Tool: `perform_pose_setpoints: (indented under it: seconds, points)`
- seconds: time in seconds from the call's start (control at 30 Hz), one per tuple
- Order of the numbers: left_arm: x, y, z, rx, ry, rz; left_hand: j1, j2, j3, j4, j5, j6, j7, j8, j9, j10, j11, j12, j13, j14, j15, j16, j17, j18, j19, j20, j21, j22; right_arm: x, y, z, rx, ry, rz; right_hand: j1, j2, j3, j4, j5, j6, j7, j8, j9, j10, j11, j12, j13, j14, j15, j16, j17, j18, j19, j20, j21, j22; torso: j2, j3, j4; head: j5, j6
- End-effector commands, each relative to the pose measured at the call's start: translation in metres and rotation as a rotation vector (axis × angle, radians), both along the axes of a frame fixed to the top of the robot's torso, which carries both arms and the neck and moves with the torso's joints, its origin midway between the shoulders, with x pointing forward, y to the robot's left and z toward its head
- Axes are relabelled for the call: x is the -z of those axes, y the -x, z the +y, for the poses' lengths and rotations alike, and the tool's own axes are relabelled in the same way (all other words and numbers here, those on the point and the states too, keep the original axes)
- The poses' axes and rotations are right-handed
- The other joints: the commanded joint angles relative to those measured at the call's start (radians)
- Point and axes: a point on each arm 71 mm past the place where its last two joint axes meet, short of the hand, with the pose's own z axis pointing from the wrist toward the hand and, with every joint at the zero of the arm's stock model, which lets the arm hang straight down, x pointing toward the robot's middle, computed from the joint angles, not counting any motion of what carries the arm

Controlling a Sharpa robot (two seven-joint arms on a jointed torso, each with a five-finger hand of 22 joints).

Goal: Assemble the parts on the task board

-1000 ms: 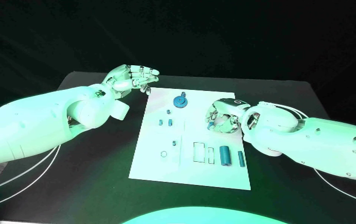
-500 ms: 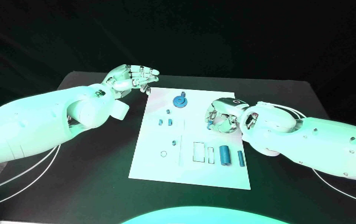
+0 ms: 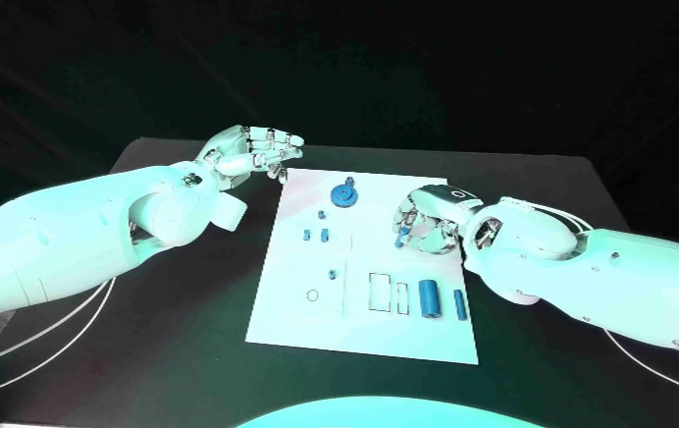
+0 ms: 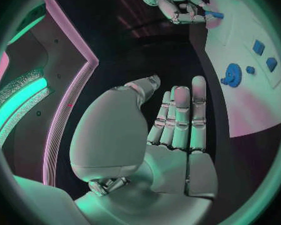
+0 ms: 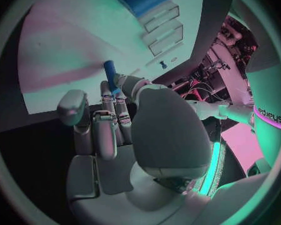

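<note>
R hand w/ peg lifted slightly off board, barely shifted in last sec.

L hand parked off board's far-left corner, fingers apart, holding nothing, same as before. Task board mid-table; gear at far end. R hand pinching small blue peg over board's right side, probably lining up for insertion.

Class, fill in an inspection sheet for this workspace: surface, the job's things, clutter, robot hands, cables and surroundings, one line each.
Surface: black table, bare around the board.
Job's things: white task board lies mid-table; blue gear near its far edge; two blue cylinders lie side by side near its right edge; small blue parts between.
Clutter: nothing seen.
Robot hands: left robot hand empty, fingers apart, off the board's far left corner; right robot hand pinches a small blue peg above the board.
Cables: white cables beside the left arm.
Surroundings: dark backdrop.
</note>
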Motion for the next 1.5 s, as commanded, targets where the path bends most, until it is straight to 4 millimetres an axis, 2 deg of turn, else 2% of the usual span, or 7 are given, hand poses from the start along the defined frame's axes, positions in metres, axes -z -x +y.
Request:
perform_pose_setpoints:
  seconds: [0.03,0.33,0.53,0.77,0.9,1.2,1.5]
  points:
    - [0.0,0.0,-0.001,-0.001,-0.011,-0.006,-0.002,0.003,-0.004,0.0,0.003,-0.009,0.0,0.001,0.001,-0.007,0.003,0.0,-0.001,0.003,0.005,0.003,0.001,0.015,0.002,0.003,-0.005,-0.001,-0.011,0.003,0.002,-0.012,-0.036,-0.054,-0.008,-0.004,0.003,-0.012,0.002,0.008,0.0,0.008,0.002,0.078,-0.068,0.006,0.03,0.054,-0.007,0.003,0.017,-0.01,0.004,-0.007,0.008,0.003,-0.001,-0.0004,-0.0008,0.001,0.001]
    - [0.0,-0.001,-0.003,-0.001,-0.013,-0.004,-0.002,0.003,-0.004,0.001,0.003,-0.009,0.0,0.002,0.001,-0.007,0.003,0.0,-0.001,0.004,0.005,0.004,0.002,0.015,0.002,0.003,-0.006,-0.002,-0.031,0.017,0.014,-0.056,-0.107,-0.066,-0.01,-0.007,0.004,-0.017,0.002,0.008,0.001,0.01,0.005,0.079,-0.069,0.006,0.031,0.055,-0.007,0.004,0.019,-0.01,0.005,-0.008,0.01,0.006,0.001,-0.0002,0.001,0.008,0.004]
    - [0.0,-0.001,-0.004,0.001,-0.009,-0.004,-0.002,0.004,-0.005,0.002,0.003,-0.009,0.0,0.002,0.001,-0.007,0.003,0.001,0.0,0.003,0.005,0.004,0.001,0.015,0.002,0.003,-0.006,-0.002,-0.028,0.031,0.05,-0.145,-0.156,-0.025,-0.01,-0.008,0.004,-0.019,0.002,0.008,0.001,0.011,0.006,0.079,-0.068,0.006,0.031,0.055,-0.008,0.004,0.018,-0.01,0.004,-0.008,0.008,0.004,0.0,0.0009,-0.0042,0.03,0.001]
    - [0.0,-0.001,-0.009,0.013,-0.003,-0.003,-0.002,0.004,-0.005,0.002,0.003,-0.009,0.0,0.002,0.001,-0.007,0.003,0.001,0.0,0.003,0.005,0.004,0.001,0.015,0.002,0.003,-0.006,-0.002,-0.017,0.046,0.09,-0.24,-0.191,0.014,-0.011,-0.007,0.007,-0.024,0.002,0.004,0.004,0.01,0.008,0.077,-0.067,0.003,0.032,0.054,-0.007,0.003,0.015,-0.009,0.001,-0.009,0.003,0.001,0.0,-0.0025,0.0047,0.035,0.0]
    - [0.0,-0.001,-0.012,0.016,-0.001,-0.003,-0.002,0.004,-0.005,0.002,0.003,-0.009,0.0,0.002,0.001,-0.007,0.003,0.001,0.0,0.003,0.005,0.004,0.001,0.015,0.002,0.003,-0.006,-0.002,-0.008,0.054,0.108,-0.282,-0.2,0.036,-0.011,-0.006,0.009,-0.026,0.002,0.001,0.005,0.01,0.008,0.076,-0.066,0.002,0.032,0.054,-0.006,0.002,0.014,-0.009,0.0,-0.009,0.001,-0.001,0.0,-0.003,0.0026,0.056,-0.004]
    - [0.0,-0.001,-0.015,0.025,0.002,-0.002,-0.001,0.005,-0.005,0.003,0.003,-0.01,0.0,0.002,0.001,-0.007,0.003,0.002,0.0,0.002,0.005,0.004,0.0,0.016,0.003,0.003,-0.006,-0.002,0.013,0.06,0.124,-0.31,-0.183,0.066,-0.012,-0.006,0.01,-0.029,0.002,-0.001,0.007,0.01,0.009,0.074,-0.064,0.001,0.033,0.053,-0.006,0.001,0.01,-0.008,-0.003,-0.009,-0.004,-0.004,0.001,-0.0016,0.0006,0.082,-0.013]
    - [0.001,-0.001,-0.015,0.027,0.003,-0.001,-0.001,0.005,-0.005,0.003,0.003,-0.01,0.0,0.002,0.001,-0.007,0.003,0.002,0.0,0.002,0.005,0.004,0.0,0.016,0.003,0.003,-0.006,-0.002,0.022,0.06,0.127,-0.313,-0.168,0.073,-0.012,-0.006,0.01,-0.029,0.002,-0.001,0.007,0.01,0.009,0.074,-0.064,0.001,0.033,0.053,-0.006,0.001,0.01,-0.008,-0.003,-0.009,-0.004,-0.004,0.001,0.0001,-0.0001,0.088,-0.018]
